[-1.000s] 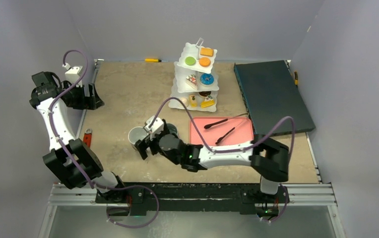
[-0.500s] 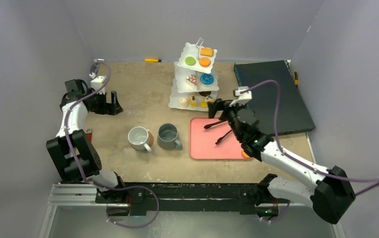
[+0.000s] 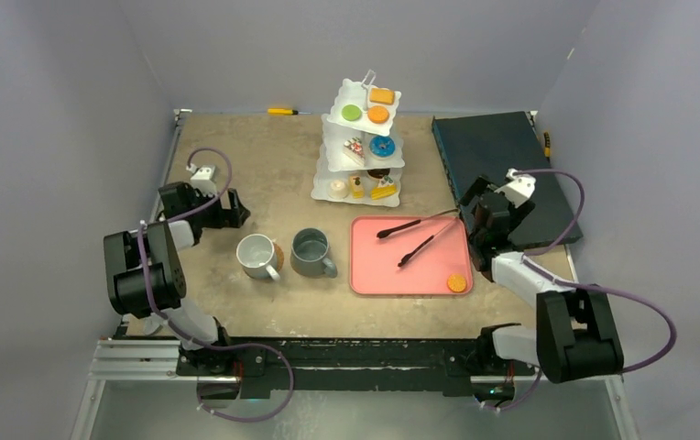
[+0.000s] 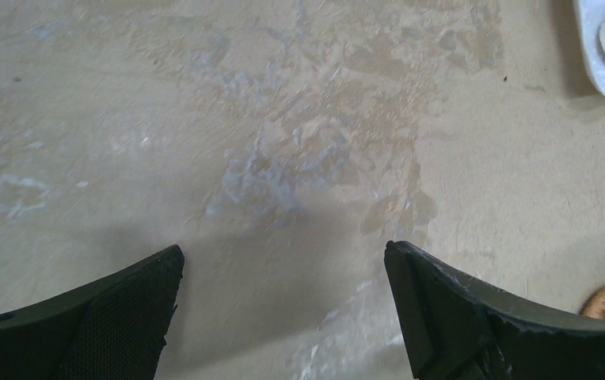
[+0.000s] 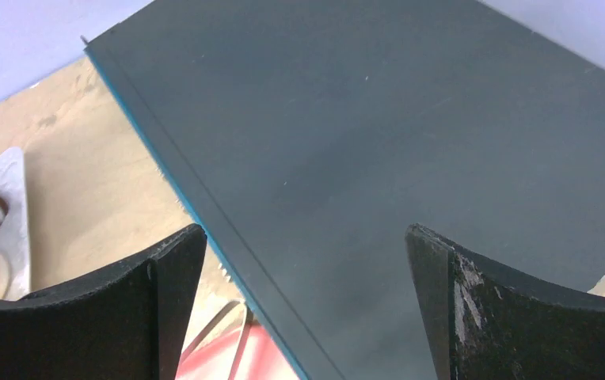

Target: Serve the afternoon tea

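White stand carries most pastries, white mug and grey mug set before it. One orange pastry on the pink tray is, I judge, all that's left. My left tool and right tool gape empty.

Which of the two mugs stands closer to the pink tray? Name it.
The grey mug, right beside the pink tray at its left edge; the white mug stands beyond it, farther left.

White mug and grey mug stand side by side, left of the pink tray.
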Robot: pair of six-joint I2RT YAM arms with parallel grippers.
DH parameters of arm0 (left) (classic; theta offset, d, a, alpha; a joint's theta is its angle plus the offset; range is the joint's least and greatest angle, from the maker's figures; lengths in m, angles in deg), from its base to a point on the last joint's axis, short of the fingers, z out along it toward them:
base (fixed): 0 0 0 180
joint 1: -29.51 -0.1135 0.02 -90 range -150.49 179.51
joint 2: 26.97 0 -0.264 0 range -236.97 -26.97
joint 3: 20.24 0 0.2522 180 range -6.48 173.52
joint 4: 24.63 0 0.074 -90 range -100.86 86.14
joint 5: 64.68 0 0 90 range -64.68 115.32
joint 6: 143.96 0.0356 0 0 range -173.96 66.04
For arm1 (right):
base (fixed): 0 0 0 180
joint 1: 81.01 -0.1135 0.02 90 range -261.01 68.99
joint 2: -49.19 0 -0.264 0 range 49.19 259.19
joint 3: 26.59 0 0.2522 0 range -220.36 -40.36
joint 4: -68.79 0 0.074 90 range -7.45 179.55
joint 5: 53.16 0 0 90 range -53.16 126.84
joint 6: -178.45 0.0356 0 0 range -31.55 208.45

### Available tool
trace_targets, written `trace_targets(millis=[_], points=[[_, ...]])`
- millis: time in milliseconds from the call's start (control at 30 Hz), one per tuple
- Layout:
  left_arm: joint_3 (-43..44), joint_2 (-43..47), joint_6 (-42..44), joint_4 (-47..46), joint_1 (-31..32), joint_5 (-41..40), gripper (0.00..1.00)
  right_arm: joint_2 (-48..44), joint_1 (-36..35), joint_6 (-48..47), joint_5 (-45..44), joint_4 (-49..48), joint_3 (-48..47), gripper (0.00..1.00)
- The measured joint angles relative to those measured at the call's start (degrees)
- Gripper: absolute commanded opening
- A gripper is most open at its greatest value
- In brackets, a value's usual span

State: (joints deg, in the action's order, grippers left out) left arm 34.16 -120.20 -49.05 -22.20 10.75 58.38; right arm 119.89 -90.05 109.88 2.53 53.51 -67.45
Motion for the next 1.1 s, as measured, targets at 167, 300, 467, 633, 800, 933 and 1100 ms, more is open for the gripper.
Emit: trace_targets(millis=[167,300,467,633,800,933,1100], points=[[-6.14,-2.32,-3.89,-16.72,3.48,-1.79,0.99,3.80,0.96,-4.37,-2.71,-10.73,1.09,0.99],[-11.54,-2.91,-8.00,-29.92,5.14,-3.26,0.99,5.42,3.02,-7.76,-2.12,-20.35,3.69,0.99],[-15.76,-3.08,-8.81,-39.71,9.07,-7.34,0.99,9.70,4.81,-10.75,0.31,-28.35,5.35,0.99],[-21.16,-1.95,-8.76,-48.57,10.97,-10.91,0.99,11.04,4.87,-12.15,3.85,-36.00,7.98,0.99],[-29.94,-2.16,-8.37,-62.90,12.02,-14.64,0.99,16.15,4.59,-14.64,7.08,-44.06,8.41,0.99],[-30.71,-3.32,-8.26,-64.46,12.96,-16.44,0.99,18.78,3.17,-17.18,9.38,-52.52,13.90,0.99],[-27.32,-3.06,-7.63,-64.48,14.32,-18.36,0.99,19.98,2.75,-17.55,11.52,-53.18,13.60,0.99]])
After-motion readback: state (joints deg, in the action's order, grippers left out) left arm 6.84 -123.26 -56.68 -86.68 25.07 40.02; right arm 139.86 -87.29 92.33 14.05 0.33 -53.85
